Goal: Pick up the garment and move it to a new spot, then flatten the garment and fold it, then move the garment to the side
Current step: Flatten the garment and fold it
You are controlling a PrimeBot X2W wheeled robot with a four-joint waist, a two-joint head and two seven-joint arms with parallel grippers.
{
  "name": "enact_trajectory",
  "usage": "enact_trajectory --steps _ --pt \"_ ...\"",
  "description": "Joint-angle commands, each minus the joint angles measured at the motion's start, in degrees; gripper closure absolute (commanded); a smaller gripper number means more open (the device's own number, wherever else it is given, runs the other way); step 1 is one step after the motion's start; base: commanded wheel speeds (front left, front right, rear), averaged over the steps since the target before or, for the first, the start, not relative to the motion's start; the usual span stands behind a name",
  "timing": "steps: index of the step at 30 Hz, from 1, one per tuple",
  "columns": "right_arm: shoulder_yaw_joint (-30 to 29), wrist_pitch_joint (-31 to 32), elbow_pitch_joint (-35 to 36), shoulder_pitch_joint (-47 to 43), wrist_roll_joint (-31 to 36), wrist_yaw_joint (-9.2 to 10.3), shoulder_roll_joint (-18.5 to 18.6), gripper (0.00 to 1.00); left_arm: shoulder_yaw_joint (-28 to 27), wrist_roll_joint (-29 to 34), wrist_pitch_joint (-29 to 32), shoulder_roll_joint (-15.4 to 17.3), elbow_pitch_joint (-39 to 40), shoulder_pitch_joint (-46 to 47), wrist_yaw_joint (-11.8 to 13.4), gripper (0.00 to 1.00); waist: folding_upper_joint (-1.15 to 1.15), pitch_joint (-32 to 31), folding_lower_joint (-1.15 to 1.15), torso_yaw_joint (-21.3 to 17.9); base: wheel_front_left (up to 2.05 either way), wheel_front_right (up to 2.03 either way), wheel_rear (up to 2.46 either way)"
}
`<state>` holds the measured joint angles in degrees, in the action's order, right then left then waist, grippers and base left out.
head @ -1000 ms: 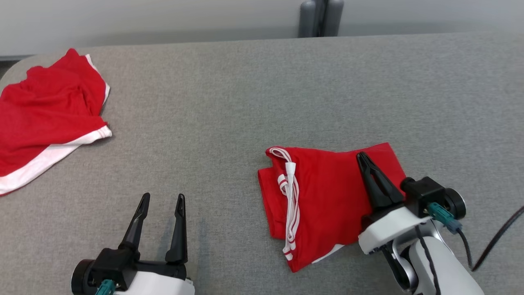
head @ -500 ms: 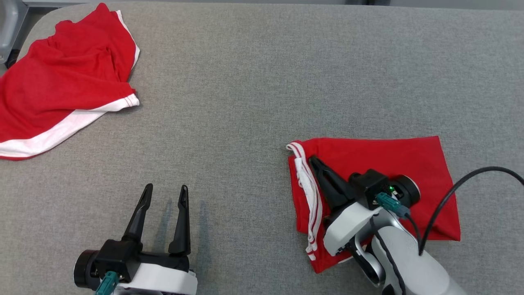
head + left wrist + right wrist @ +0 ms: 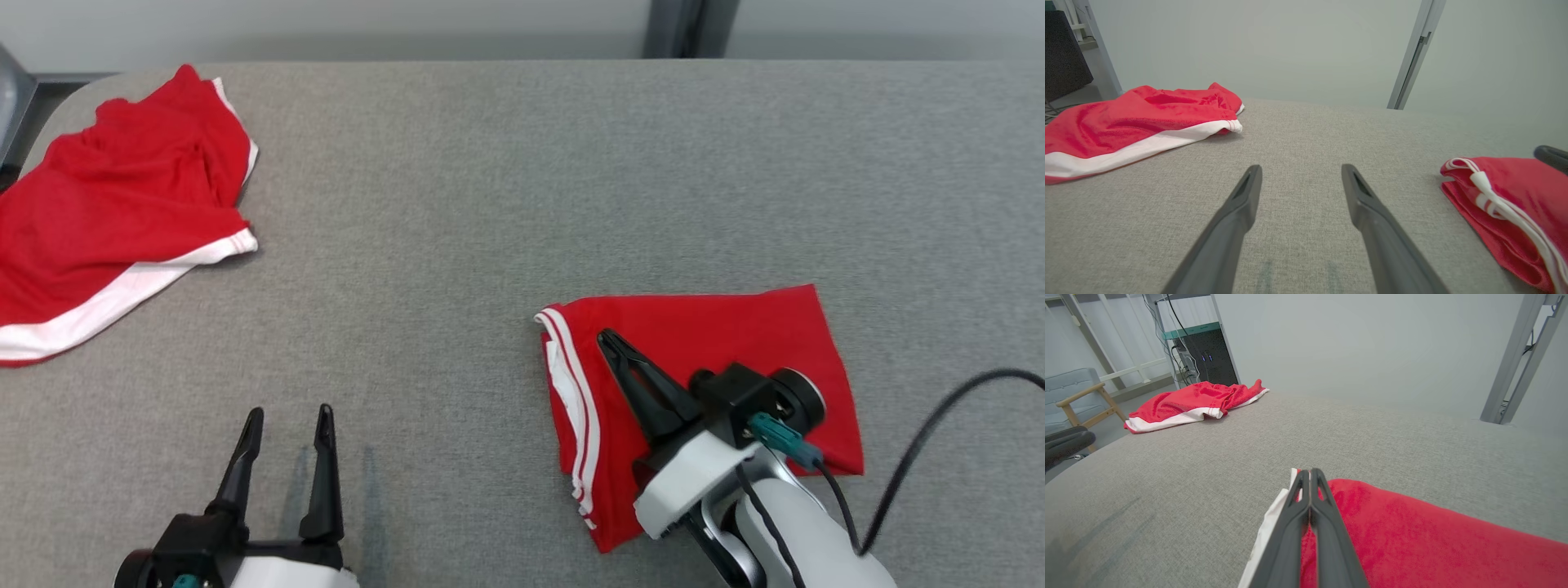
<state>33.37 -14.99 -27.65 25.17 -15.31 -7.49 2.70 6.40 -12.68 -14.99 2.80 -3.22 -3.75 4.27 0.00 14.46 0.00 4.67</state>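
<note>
The garment [image 3: 735, 335] is red with white stripes along its left edge and lies folded flat at the table's near right. It also appears in the left wrist view as the garment [image 3: 1515, 192] and under the fingers in the right wrist view as the garment [image 3: 1412, 531]. My right gripper [image 3: 606, 336] is shut and lies low over it, tips pointing at its striped left edge. In its own view the right gripper [image 3: 1309, 471] has both fingers pressed together with no cloth between them. My left gripper [image 3: 291, 410] stands open over bare table at the near left, as the left gripper [image 3: 1301, 167] shows.
A second red garment with a white hem [image 3: 114, 212] lies crumpled at the far left corner of the grey padded table [image 3: 490, 204]. A black cable [image 3: 922, 441] loops off my right wrist. A wooden chair [image 3: 1081, 400] stands beyond the table's left edge.
The head camera has shifted. My shut right gripper has gone from the garment's right part across to its striped left edge, and the garment lies flatter. The left gripper stays open.
</note>
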Motion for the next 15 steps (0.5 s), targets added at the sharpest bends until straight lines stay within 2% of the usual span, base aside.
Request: enact_trajectory --steps 1,2,3,4,5,10,15 --pt "-1.7 -0.3 2.2 -2.7 1.3 -0.01 0.4 0.94 -1.2 0.5 -0.3 0.2 0.0 -1.2 -0.5 0.0 0.0 -3.7 0.0 -3.7 0.0 0.0 0.0" --pt "-4.0 -0.3 4.6 -4.4 2.4 -0.01 0.5 0.81 -1.9 0.9 -0.3 0.2 0.0 -1.9 -0.8 0.0 0.0 -4.8 0.0 -4.8 0.0 0.0 0.0" --pt "-5.9 -0.3 6.9 -6.1 3.6 -0.01 0.7 0.56 -2.9 1.2 -0.3 0.2 0.0 -2.8 -1.1 0.0 0.0 -6.0 0.0 -5.9 0.0 0.0 0.0" --pt "-7.6 -0.3 8.9 -8.0 4.7 -0.01 1.3 0.09 -3.6 1.3 -0.3 0.2 0.1 -3.6 -1.2 0.0 0.0 -7.1 0.0 -7.0 0.0 0.0 0.0" --pt "-9.5 -0.3 10.9 -9.9 5.5 -0.01 1.9 0.0 -4.3 1.3 -0.3 0.2 0.3 -4.2 -1.5 0.0 0.0 -8.1 0.0 -8.0 0.0 0.0 0.0" --pt "-18.4 -0.3 18.5 -17.9 8.0 -0.01 5.3 0.0 -6.1 1.1 -0.3 0.2 0.7 -7.2 -2.4 0.0 0.0 -12.7 0.0 -11.5 0.0 0.0 0.0" --pt "-28.1 -0.3 22.0 -23.7 7.2 -0.01 6.9 0.0 -7.3 0.8 -0.3 0.2 0.9 -8.9 -2.6 0.0 0.0 -15.3 0.0 -12.1 0.0 0.0 0.0"
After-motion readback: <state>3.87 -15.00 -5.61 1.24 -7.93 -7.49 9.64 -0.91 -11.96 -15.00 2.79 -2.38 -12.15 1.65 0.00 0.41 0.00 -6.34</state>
